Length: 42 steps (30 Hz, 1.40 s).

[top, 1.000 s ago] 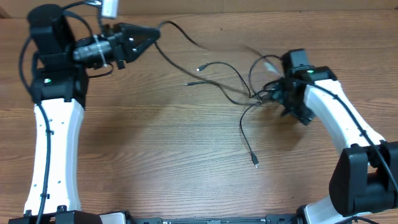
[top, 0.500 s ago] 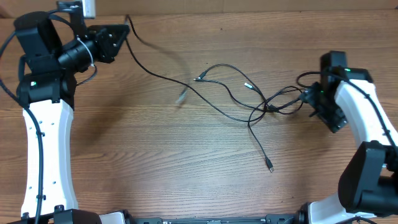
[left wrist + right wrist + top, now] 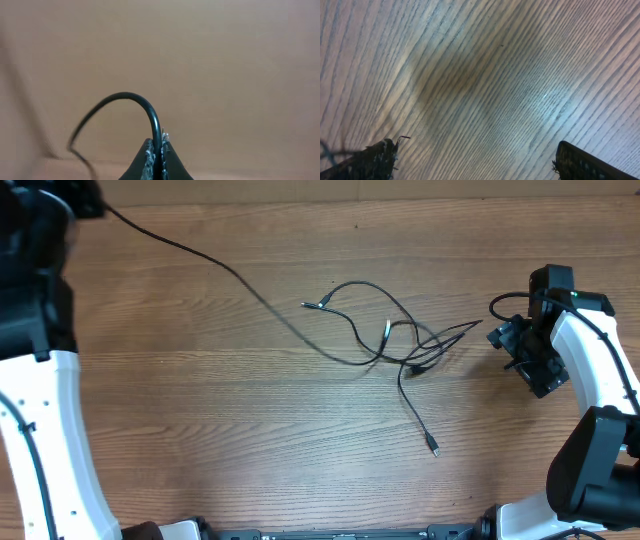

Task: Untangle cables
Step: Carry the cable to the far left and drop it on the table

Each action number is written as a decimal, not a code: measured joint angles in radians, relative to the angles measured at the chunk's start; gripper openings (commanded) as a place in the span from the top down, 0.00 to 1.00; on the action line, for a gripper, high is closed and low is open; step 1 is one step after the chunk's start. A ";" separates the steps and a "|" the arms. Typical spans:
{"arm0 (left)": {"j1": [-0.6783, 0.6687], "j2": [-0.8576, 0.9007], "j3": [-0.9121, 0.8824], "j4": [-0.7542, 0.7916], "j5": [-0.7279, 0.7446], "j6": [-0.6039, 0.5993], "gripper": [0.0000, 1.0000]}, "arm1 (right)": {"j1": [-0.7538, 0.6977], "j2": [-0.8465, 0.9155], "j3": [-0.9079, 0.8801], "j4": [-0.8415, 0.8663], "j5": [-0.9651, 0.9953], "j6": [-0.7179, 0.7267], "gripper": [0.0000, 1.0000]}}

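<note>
Several thin black cables [image 3: 400, 345] lie knotted together at the table's middle right. One long cable [image 3: 200, 255] runs taut from the knot to the top left corner, where my left gripper [image 3: 156, 150] is shut on it; in the left wrist view the cable [image 3: 145, 107] arches out of the jaws. A pale tip [image 3: 386, 330] lies in the knot, a plug end [image 3: 310, 305] points left, and another plug end [image 3: 433, 450] trails toward the front. My right gripper [image 3: 503, 340] is open and empty just right of the knot; its view [image 3: 475, 155] shows only bare wood between the fingers.
The wooden table [image 3: 250, 420] fills the view. The white left arm [image 3: 40, 430] runs along the left edge and the white right arm [image 3: 600, 380] along the right edge.
My left gripper has pulled its cable up and left to the frame's corner, stretching it straight. My right gripper has shifted slightly right and stayed open. The knot slid slightly left.
</note>
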 measured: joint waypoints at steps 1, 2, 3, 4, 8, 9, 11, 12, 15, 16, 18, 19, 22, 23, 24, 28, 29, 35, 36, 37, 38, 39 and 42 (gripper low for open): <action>0.021 0.000 0.019 0.023 -0.019 0.005 0.96 | 0.000 0.000 0.000 0.002 -0.001 0.000 0.00; 0.037 0.000 0.034 0.047 -0.032 0.010 0.96 | 0.000 0.000 0.000 0.003 -0.002 0.000 0.00; 0.053 0.000 0.044 0.068 -0.043 0.014 0.96 | 0.000 0.000 0.000 0.003 -0.002 0.000 0.00; 0.069 0.000 0.053 0.102 -0.056 0.020 0.96 | 0.000 0.000 0.000 0.004 -0.003 0.000 0.00; 0.093 0.002 0.061 0.187 -0.079 0.023 0.96 | 0.000 0.000 0.000 0.001 -0.003 0.000 0.00; 0.097 0.005 0.061 0.206 -0.082 0.024 0.96 | 0.000 0.000 0.000 -0.001 -0.003 0.000 0.00; 0.097 0.013 0.063 0.209 -0.087 0.024 0.96 | 0.000 0.000 0.000 -0.002 -0.003 0.000 0.00; 0.098 0.021 0.065 0.200 -0.088 0.024 0.96 | 0.000 0.000 0.000 -0.002 -0.003 0.000 0.00; 0.098 0.061 0.070 0.149 -0.087 0.023 0.96 | 0.000 0.000 0.000 -0.002 -0.003 0.000 0.00; 0.098 0.080 0.072 0.136 -0.087 0.023 0.96 | 0.000 0.000 0.000 -0.001 -0.003 0.000 0.00; 0.098 0.128 0.074 0.090 -0.087 0.019 0.96 | 0.000 0.000 0.000 -0.001 -0.003 0.000 0.00; 0.098 0.154 0.074 0.070 -0.087 0.014 0.96 | 0.000 0.000 0.000 -0.002 -0.003 0.000 0.00; 0.098 0.237 0.072 0.059 -0.090 0.000 0.96 | 0.000 0.000 0.000 0.002 -0.003 0.000 0.00; 0.098 0.260 0.072 0.067 -0.092 0.000 0.96 | 0.000 0.000 0.000 0.004 -0.003 0.000 0.00; 0.098 0.279 0.072 0.072 -0.098 0.000 0.96 | 0.000 0.000 0.000 0.006 -0.003 0.000 0.00; 0.104 0.323 0.072 0.066 -0.134 -0.008 0.96 | 0.000 0.000 0.000 0.008 -0.003 0.000 0.00; 0.105 0.335 0.072 0.087 -0.148 -0.012 0.96 | 0.000 0.000 0.000 0.010 -0.003 0.000 0.00; 0.105 0.455 0.066 0.431 -0.218 -0.030 0.96 | 0.000 0.000 -0.001 0.011 -0.003 0.000 0.00; 0.105 0.475 0.065 0.515 -0.225 -0.030 0.96 | 0.000 0.000 -0.001 0.011 -0.003 0.000 0.00; 0.105 0.491 0.064 0.595 -0.240 -0.030 0.96 | 0.000 0.000 -0.001 0.013 -0.004 0.001 0.00; 0.106 0.494 0.065 0.634 -0.256 -0.028 0.96 | 0.000 0.000 -0.001 0.013 -0.003 0.000 0.00; 0.107 0.496 0.070 0.669 -0.273 -0.022 0.96 | 0.000 0.000 -0.001 0.012 -0.003 0.000 0.00; 0.118 0.498 0.142 0.726 -0.328 0.022 0.96 | 0.000 0.000 -0.001 0.012 -0.003 0.000 0.00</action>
